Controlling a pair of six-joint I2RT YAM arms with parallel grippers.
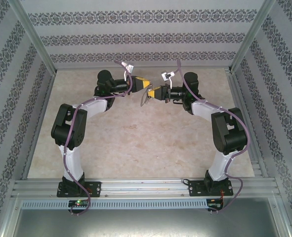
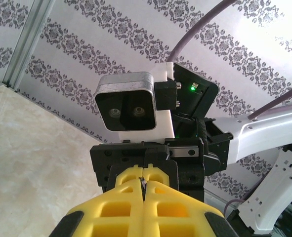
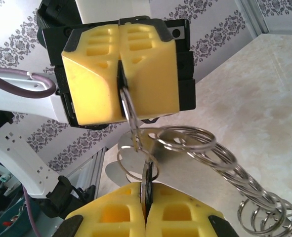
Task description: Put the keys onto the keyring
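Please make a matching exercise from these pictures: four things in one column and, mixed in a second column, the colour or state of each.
Things:
A. left pincer
B. chain
C. table
D. lamp on the right wrist

Colour or state:
1. green, lit
2. silver rings, linked
3. beige, marbled
4. yellow, shut on a ring of the keyring

Pairs: A-4, B-2, C-3, D-1.

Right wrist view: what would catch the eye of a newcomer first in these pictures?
The left gripper and the right gripper meet tip to tip in mid-air above the table. The left is shut on a thin ring of the keyring, whose silver chain sags toward the lower right; the right pinches a dark piece.
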